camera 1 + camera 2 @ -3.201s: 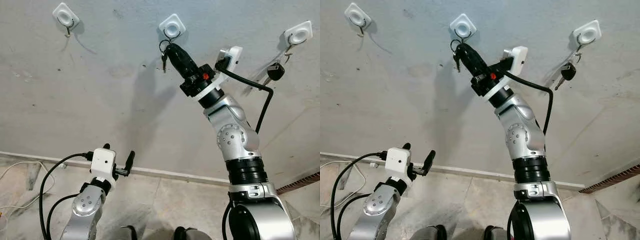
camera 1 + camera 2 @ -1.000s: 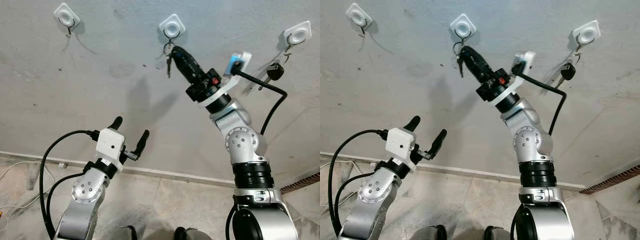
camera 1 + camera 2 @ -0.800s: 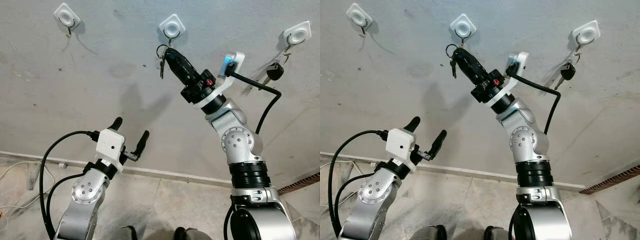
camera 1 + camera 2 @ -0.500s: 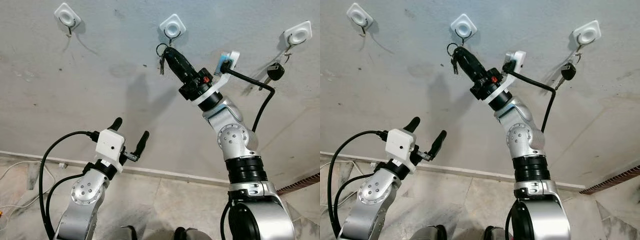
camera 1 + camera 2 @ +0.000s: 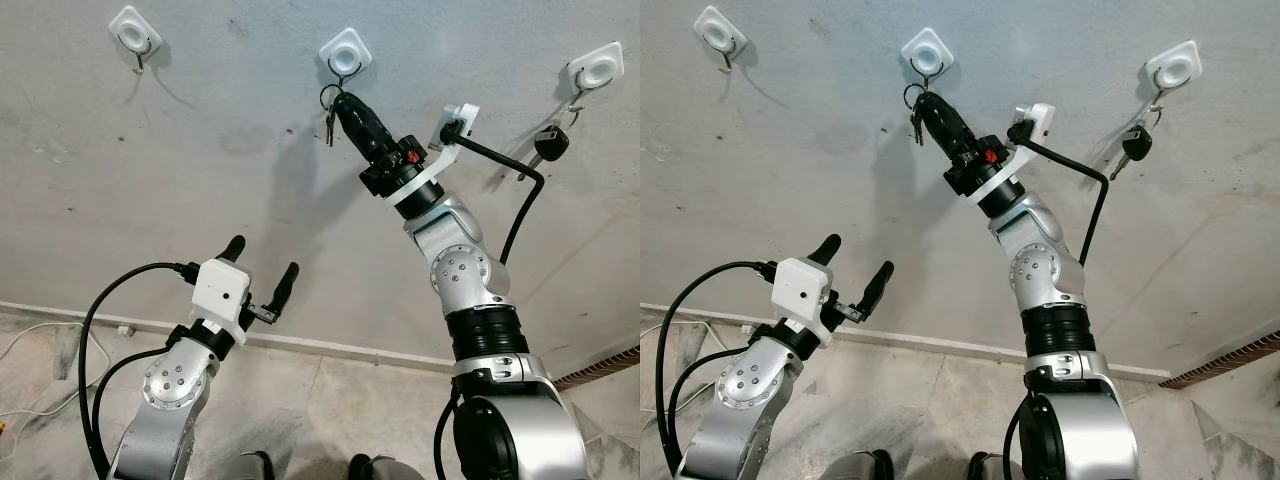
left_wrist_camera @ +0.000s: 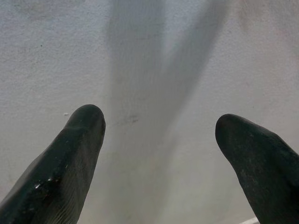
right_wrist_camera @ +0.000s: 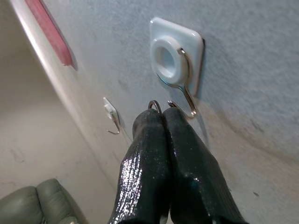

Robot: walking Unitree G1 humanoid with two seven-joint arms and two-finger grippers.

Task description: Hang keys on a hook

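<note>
A white middle hook [image 5: 345, 52] is stuck to the grey wall, its metal hook [image 7: 189, 100] curving down from the plate. My right gripper [image 5: 343, 101] reaches up just beneath it, shut on a key ring [image 7: 155, 105]. The keys [image 5: 329, 112] dangle to the left of the fingertips. In the right wrist view the ring sits right beside the hook's tip; I cannot tell if it is over it. My left gripper [image 5: 261, 261] stands open lower left, facing bare wall, with nothing between its fingers [image 6: 74, 154].
A left hook [image 5: 133, 32] hangs bare. The right hook [image 5: 597, 68] carries a black-headed key [image 5: 551, 143]. A cable [image 5: 515, 200] loops off my right wrist. Floor tiles and a skirting line [image 5: 330, 345] lie below. A green sofa [image 7: 46, 200] shows at a distance.
My right gripper with the keys has barely moved, staying close under the middle hook. My left arm rose earlier and now holds still.
</note>
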